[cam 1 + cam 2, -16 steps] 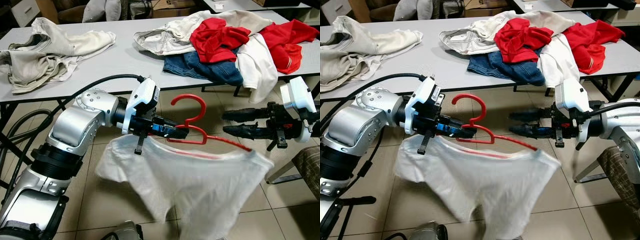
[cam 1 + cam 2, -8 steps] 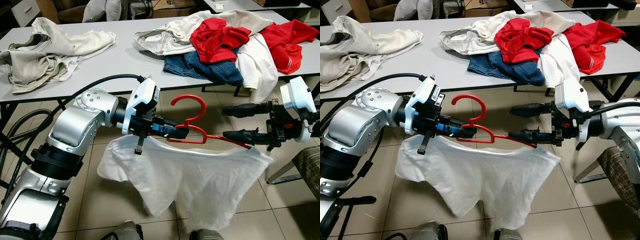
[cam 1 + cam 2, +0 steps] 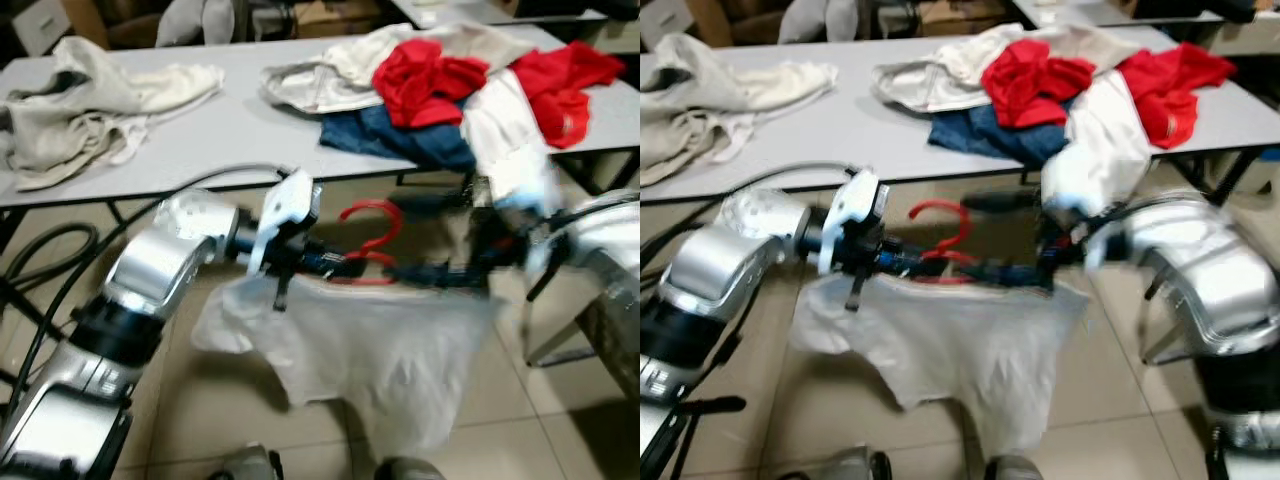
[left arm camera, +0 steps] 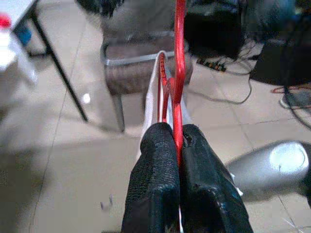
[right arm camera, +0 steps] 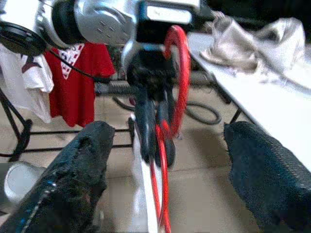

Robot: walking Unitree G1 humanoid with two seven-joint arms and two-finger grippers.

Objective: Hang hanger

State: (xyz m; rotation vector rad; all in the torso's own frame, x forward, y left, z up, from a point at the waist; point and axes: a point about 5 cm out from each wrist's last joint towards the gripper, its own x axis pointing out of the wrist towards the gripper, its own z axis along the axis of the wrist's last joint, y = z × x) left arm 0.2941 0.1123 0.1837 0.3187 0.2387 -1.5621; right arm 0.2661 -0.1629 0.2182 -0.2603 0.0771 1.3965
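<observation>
Left gripper (image 4: 177, 145): clamped tight on red hanger (image 3: 368, 240), just below its hook.
Right gripper (image 5: 163, 145): fingers spread wide, straddling the hanger, gripping nothing.
White shirt (image 3: 380, 340): draped beneath; could slip off.
Table (image 3: 240, 120): beyond, may snag hook.

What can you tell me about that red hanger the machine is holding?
The red hanger looks like thin plastic, with a curled hook on top. It hangs in the air in front of the grey table, hook upward. A white shirt is draped on it. The left claw is pinched shut on it; the right claw is open around it.
</observation>
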